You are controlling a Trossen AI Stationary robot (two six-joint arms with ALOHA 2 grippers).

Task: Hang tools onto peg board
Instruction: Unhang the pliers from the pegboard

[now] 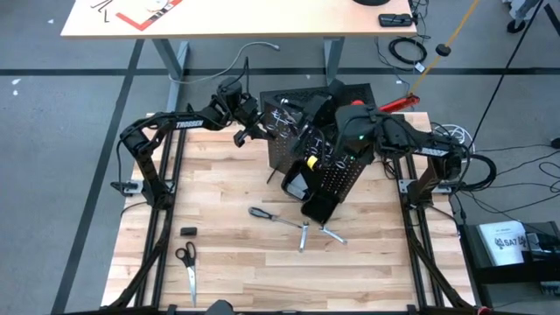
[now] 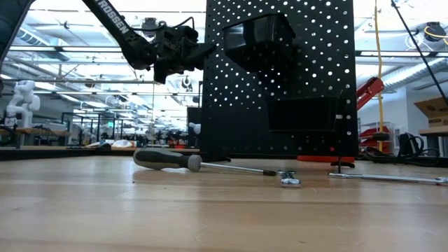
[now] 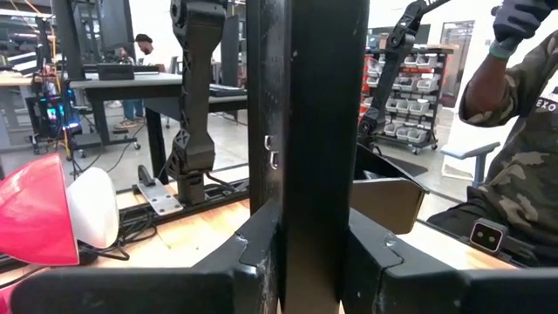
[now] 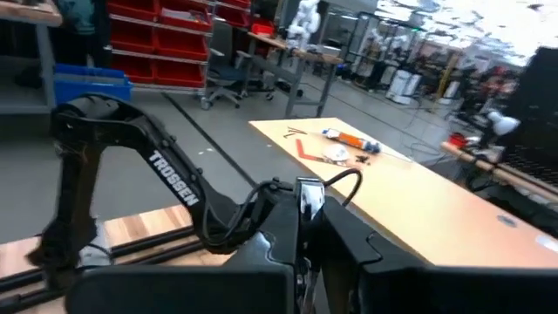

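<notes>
The black perforated peg board (image 2: 280, 77) stands upright on the table, with a box-shaped bin (image 2: 304, 115) on its face; it also shows in the high view (image 1: 319, 162). My left gripper (image 2: 192, 52) is shut on its side edge. My right gripper (image 1: 322, 109) is shut on a small shiny metal thing. A dark-handled screwdriver (image 1: 271, 216) and two thin silver wrenches (image 1: 304, 236) (image 1: 332, 234) lie flat on the table in front of the board. No pliers show. My left gripper pinches the board's upright side edge (image 3: 318, 131) between its two fingers, high on the side toward the table's left. The fingers come level from the left. The board stands upright with its foot on the table. My right gripper pinches the small shiny metal thing (image 4: 309, 205) between its two fingers. It comes from the table's right and from above. The board stays upright on the table.
Scissors (image 1: 188, 267) and a small black block (image 1: 188, 230) lie near the table's front left. A red-handled object (image 1: 398, 103) sits behind the board at the right. A person (image 3: 514, 148) stands beyond the table.
</notes>
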